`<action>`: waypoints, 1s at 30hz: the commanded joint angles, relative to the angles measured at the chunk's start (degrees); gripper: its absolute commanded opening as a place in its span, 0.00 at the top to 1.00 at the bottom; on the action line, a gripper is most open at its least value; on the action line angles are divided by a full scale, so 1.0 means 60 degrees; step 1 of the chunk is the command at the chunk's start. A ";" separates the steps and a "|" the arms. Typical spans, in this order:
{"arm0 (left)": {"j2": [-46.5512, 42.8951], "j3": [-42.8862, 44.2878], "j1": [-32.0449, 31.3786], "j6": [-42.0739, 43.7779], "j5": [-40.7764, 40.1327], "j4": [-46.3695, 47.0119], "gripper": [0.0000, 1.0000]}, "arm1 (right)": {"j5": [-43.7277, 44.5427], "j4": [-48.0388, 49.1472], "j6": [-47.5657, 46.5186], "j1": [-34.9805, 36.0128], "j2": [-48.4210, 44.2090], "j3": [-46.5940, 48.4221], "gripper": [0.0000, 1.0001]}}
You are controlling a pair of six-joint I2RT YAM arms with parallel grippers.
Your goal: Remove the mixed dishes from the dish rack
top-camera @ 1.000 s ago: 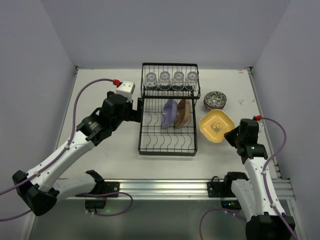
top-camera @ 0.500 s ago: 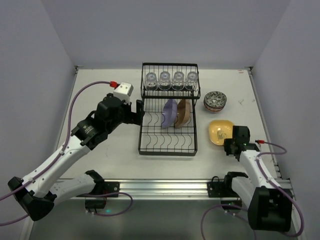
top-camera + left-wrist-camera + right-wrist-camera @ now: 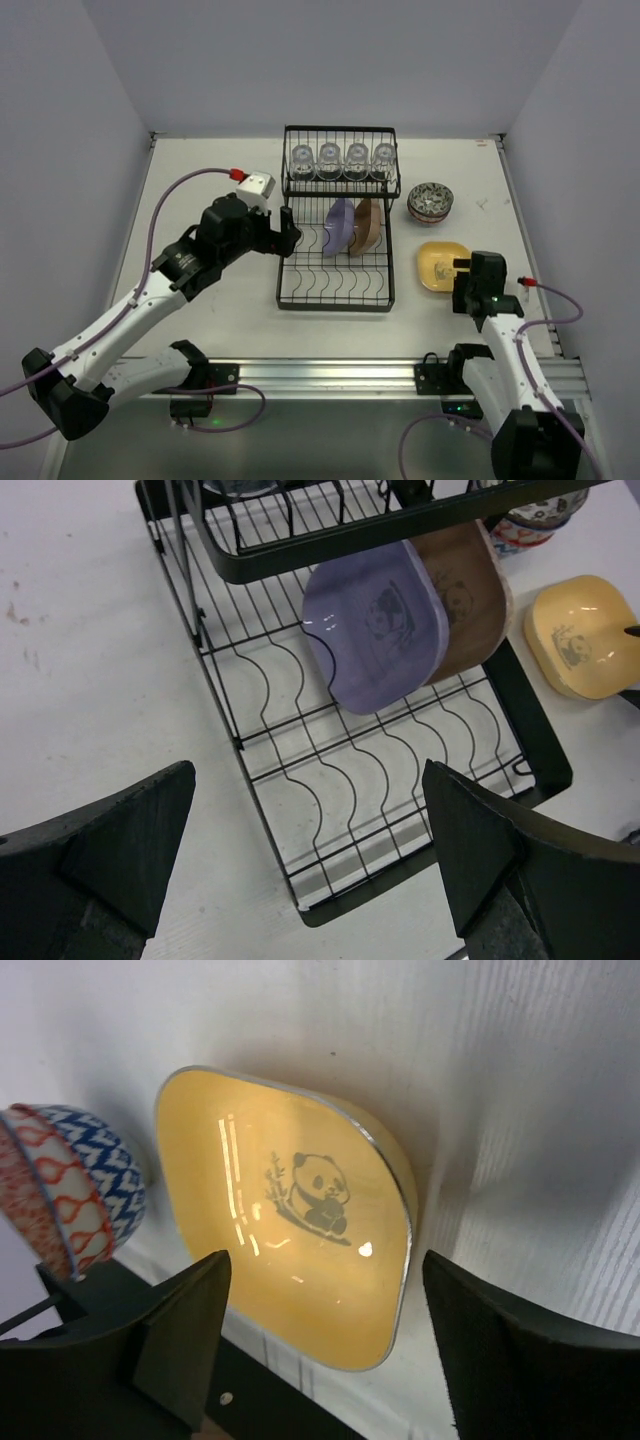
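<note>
Since purple plate (image 3: 375, 630) fronts it, brown plate (image 3: 468, 600) mostly hidden, bowl stack (image 3: 70, 1190) cropped

Yellow plate (image 3: 440, 266) lies flat right of the dish rack (image 3: 335, 307).

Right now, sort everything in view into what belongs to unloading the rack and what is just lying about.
Job: black wire dish rack; four clear glasses, upper shelf; purple rounded-square plate and brown plate, lower slots; yellow plate and stacked patterned bowls, beside the rack.
Lying about: white table; metal base rail.
</note>
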 commanded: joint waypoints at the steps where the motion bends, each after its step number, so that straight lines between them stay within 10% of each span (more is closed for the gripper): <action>1: 0.0016 -0.0437 0.0052 -0.0559 0.1190 0.1390 0.00 | 0.0994 -0.1042 -0.0457 -0.0031 -0.1232 0.0748 0.18; 6: 0.0615 -0.1475 0.0052 -0.1424 0.2802 0.3510 0.00 | 0.1174 -0.0874 -0.3602 -0.0031 -0.3019 0.2081 0.07; 10: 0.0997 -0.2120 -0.0021 -0.1719 0.3009 0.5354 0.00 | -0.2263 0.0273 -0.7660 -0.0031 -0.4294 0.2376 0.05; 18: 0.2475 -0.2328 -0.0021 -0.2040 0.2936 0.7776 0.02 | -0.8343 0.0129 -0.8048 -0.0031 -0.4883 0.1659 0.01; 30: 0.5215 -0.1625 -0.0021 -0.2802 0.3609 0.9885 0.32 | -1.0341 -0.0897 -0.8209 -0.0031 -0.5951 0.1658 0.01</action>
